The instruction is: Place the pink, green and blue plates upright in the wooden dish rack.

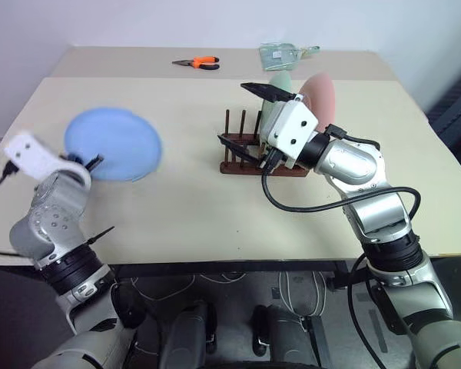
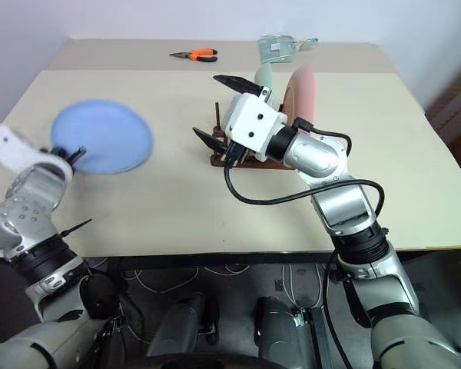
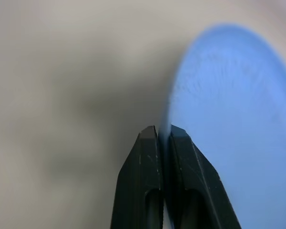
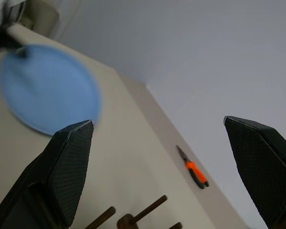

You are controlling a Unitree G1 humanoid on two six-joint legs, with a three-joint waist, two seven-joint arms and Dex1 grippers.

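A: Where's the blue plate (image 1: 114, 144)?
B: L side of the surface (image 1: 184, 207), rim pinched in the left gripper (image 3: 163, 132), jaws clenched on it.
A: Right gripper (image 1: 244, 115)?
B: Jaws spread wide, nothing in them, just by the wooden dish rack (image 1: 242, 157). Pink plate (image 1: 320, 96) & green plate (image 1: 280, 84) stand in it.

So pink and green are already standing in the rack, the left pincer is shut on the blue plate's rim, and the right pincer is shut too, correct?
Not quite: the right pincer is open, its fingers wide apart in the right wrist view. The rest holds: the pink plate and green plate stand in the rack, and the left pincer is shut on the blue plate's rim.
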